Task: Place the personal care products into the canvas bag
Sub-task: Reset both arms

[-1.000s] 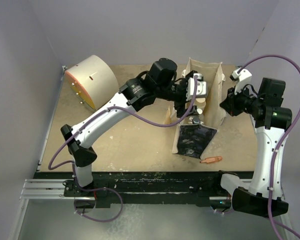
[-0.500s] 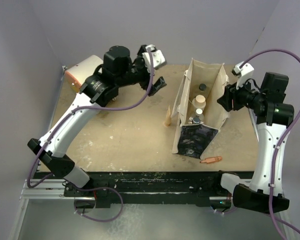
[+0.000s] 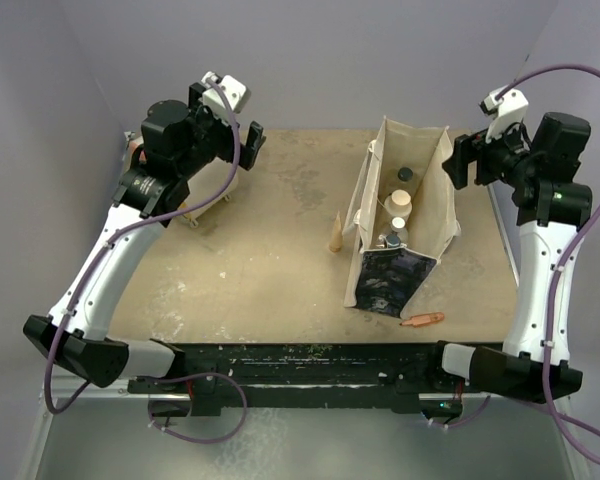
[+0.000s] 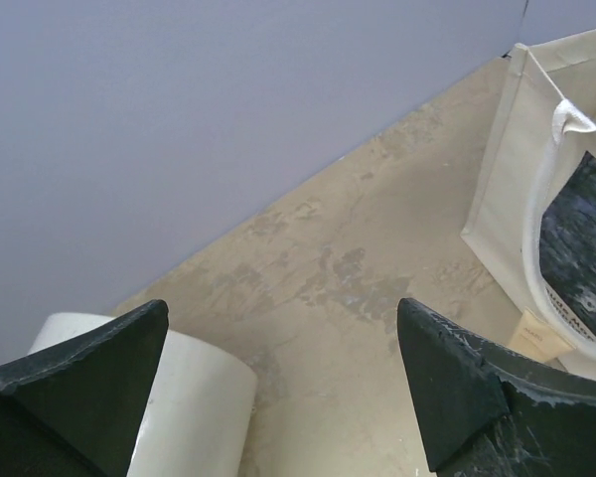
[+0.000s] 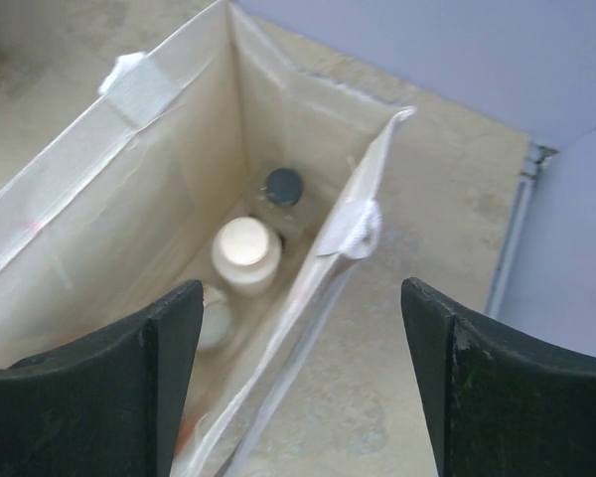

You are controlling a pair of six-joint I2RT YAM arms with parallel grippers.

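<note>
with the left jaws apart and empty at upper left, the right jaws likewise at upper right, and the bottles (image 3: 401,204) down inside the canvas bag (image 3: 433,200) right of centre, you should park both arms wide without brushing its rim.

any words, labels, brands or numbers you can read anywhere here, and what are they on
No text can be read in any view.
Printed panel on the canvas bag: black-and-white pattern, any lettering too blurred to read.
Small tan tag beside the panel, seen from the left wrist: too small to read.
Bottles in the bag: only their caps show, no labels in view.
</note>
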